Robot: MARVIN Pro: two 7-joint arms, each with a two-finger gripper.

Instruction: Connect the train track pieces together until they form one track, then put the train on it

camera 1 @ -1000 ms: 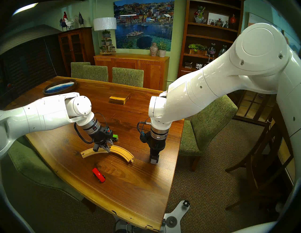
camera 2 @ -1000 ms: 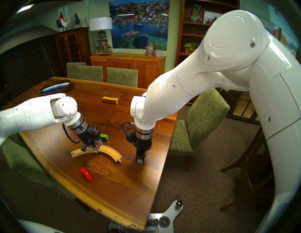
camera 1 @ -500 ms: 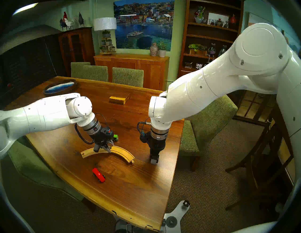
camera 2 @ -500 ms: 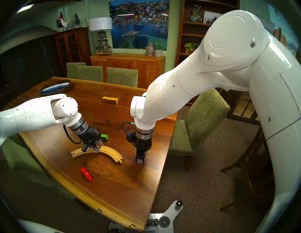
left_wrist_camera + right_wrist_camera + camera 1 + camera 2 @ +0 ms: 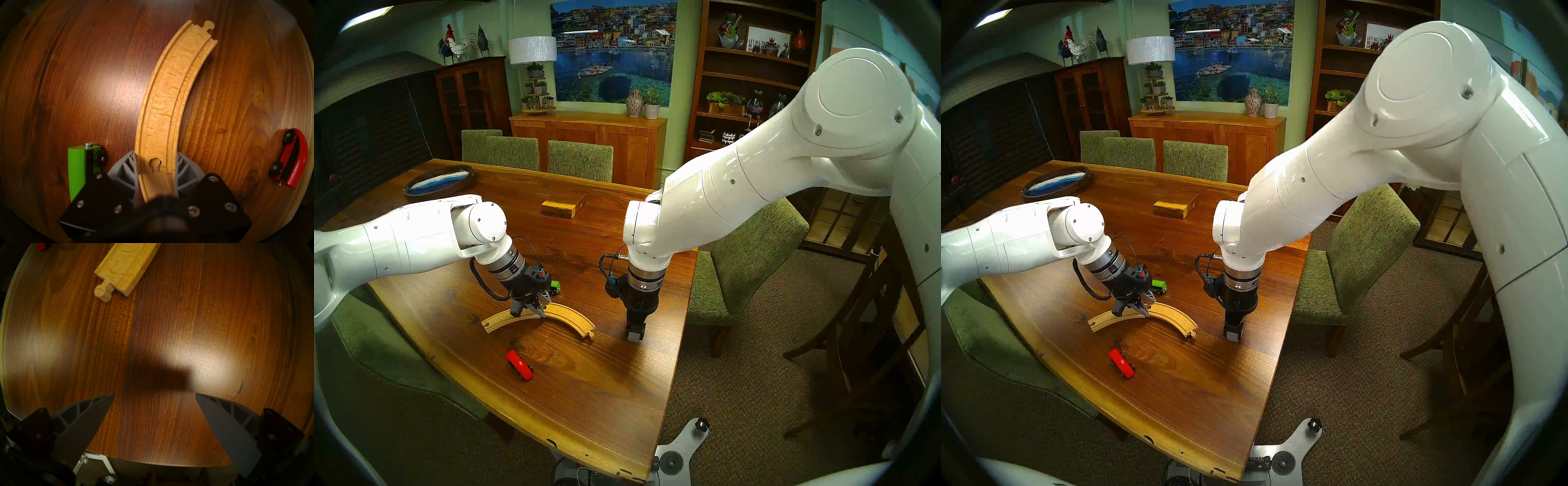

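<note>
A dark polished wooden table [image 5: 578, 400] fills the near scene, green upholstered chairs [image 5: 580, 159] around it. Far off, a wooden sideboard [image 5: 588, 135] stands below a harbour painting [image 5: 614, 51] on the pale green wall; a tall bookshelf [image 5: 751, 81] right, brown carpet [image 5: 738, 407] underfoot.

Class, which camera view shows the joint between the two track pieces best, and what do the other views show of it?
The left wrist view: the joint sits close up, peg seated in socket, between the left gripper's fingers. Both head views hide the joint behind that gripper. The right wrist view shows only the track's free peg end.
</note>
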